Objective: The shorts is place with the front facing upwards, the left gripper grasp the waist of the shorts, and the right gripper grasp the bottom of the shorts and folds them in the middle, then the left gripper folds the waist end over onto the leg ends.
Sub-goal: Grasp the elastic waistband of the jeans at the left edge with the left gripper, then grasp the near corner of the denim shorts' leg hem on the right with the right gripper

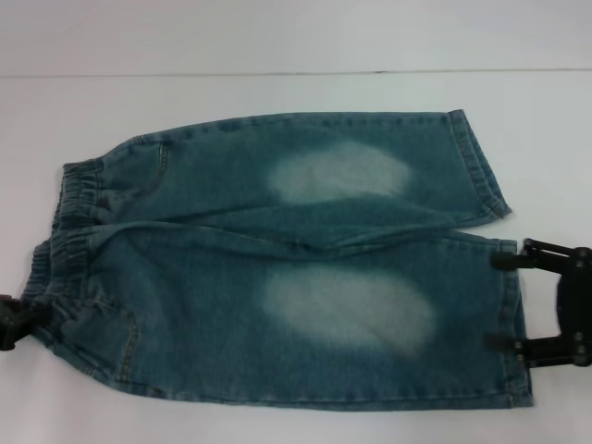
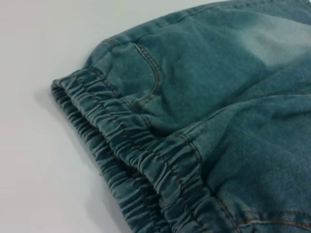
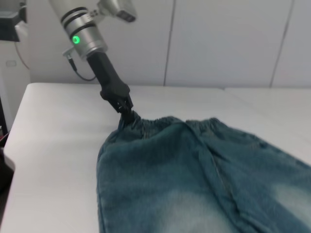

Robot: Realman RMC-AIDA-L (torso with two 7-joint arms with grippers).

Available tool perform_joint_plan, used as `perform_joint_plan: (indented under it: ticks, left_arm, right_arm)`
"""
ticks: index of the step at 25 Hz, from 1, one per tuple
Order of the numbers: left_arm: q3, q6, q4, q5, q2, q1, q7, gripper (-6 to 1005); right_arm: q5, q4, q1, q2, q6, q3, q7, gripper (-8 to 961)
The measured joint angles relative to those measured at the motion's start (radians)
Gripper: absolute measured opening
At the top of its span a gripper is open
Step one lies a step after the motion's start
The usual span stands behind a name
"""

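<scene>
The shorts point(image 1: 277, 268) are washed denim cloth, matt and softly grained, with two pale faded patches rubbed almost white, one toward 12 o'clock and one toward 6 o'clock in the head view. The waist of the shorts point(image 2: 131, 155) is puckered elastic cloth, ridged and rough, with tan stitching on the pocket seam beside it. The hems point(image 1: 513, 305) at 3 o'clock are flat stitched denim. The table point(image 1: 277, 92) is smooth, matt white. The left gripper point(image 3: 127, 112) is matt black plastic below a brushed silver-grey metal wrist; the right gripper point(image 1: 518, 301) looks black with a dull sheen
</scene>
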Motion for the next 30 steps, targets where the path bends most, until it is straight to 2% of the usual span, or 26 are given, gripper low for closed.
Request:
perform_joint_plan:
  ticks: [2,7,12,16,19,24,30]
  left_arm:
    - [0.003,0.000,0.000,0.001,-0.001,-0.005,-0.002,97]
    - [0.007,-0.022,-0.008,0.005,-0.003,-0.015,-0.001,79]
    - [0.008,-0.030,-0.015,0.005,-0.004,-0.017,0.002,61]
    - [0.010,-0.031,-0.026,0.005,-0.004,-0.016,0.004,60]
    - [0.009,-0.032,-0.035,0.005,-0.001,-0.017,0.005,63]
    - [0.009,-0.043,-0.039,0.005,-0.001,-0.017,0.005,68]
    - [0.009,-0.046,-0.046,0.005,-0.001,-0.018,0.006,74]
  right_arm:
    - [-0.020,-0.047,-0.005,-0.003,-0.017,-0.008,0.054,943]
    - [-0.149,-0.256,-0.004,-0.003,-0.128,-0.034,0.219,943]
    - [-0.269,-0.411,0.030,-0.018,-0.159,-0.115,0.410,943]
    - [-0.423,-0.433,0.093,-0.018,-0.159,-0.164,0.509,942]
    - [-0.505,-0.424,0.132,-0.010,-0.159,-0.187,0.537,942]
    - [-0.528,-0.403,0.138,0.000,-0.158,-0.301,0.580,942]
    - [-0.532,-0.382,0.137,0.006,-0.146,-0.386,0.631,941]
